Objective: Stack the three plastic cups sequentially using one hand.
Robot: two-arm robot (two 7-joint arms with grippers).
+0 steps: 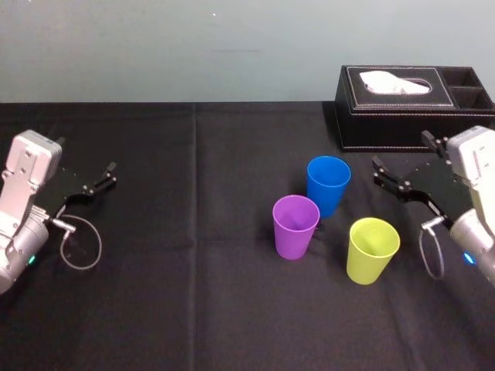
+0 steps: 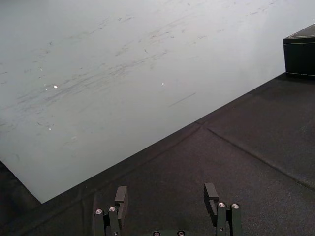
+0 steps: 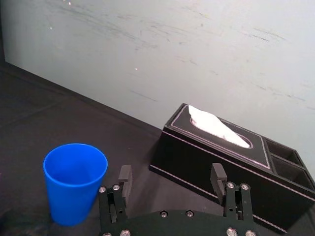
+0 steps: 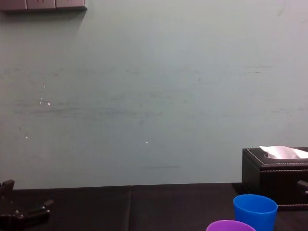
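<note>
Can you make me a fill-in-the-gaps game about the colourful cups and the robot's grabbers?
1. Closest to the tissue box stands the ____.
2. Of the three cups, the one closest to the left gripper is the ____.
3. Closest to the robot's own body stands the ____.
4. The right gripper holds nothing, and its jaws are ____.
Missing words: blue cup, purple cup, yellow-green cup, open.
</note>
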